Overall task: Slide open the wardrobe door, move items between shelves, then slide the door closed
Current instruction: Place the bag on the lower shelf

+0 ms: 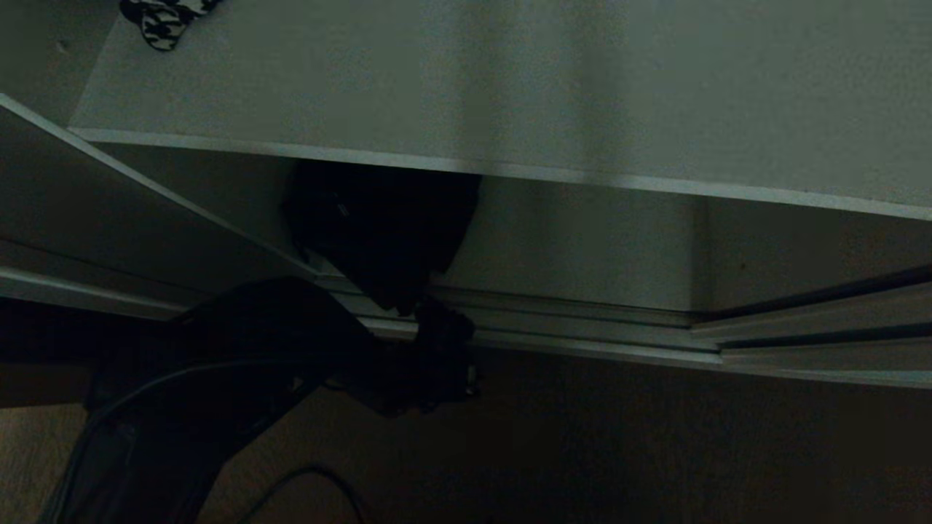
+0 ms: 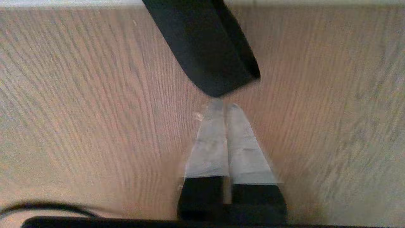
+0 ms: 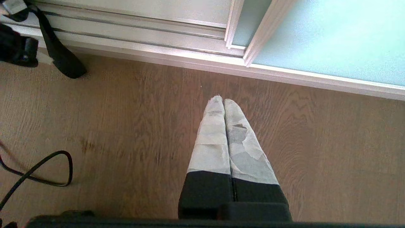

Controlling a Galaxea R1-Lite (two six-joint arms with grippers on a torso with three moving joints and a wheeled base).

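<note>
A black bag lies on the lowest shelf, under the upper shelf, and sags over the floor track. One black strap hangs down past the track to the wood floor. My left gripper is low in front of the bag. In the left wrist view it sits just short of the strap's end, open only a narrow slit, with nothing between its fingers. My right gripper is shut and empty above the floor. The frosted sliding wardrobe door stands slid to the right.
A black-and-white patterned item lies at the upper shelf's back left. The silver floor track runs along the wardrobe's foot. A black cable loops on the wood floor near the left arm.
</note>
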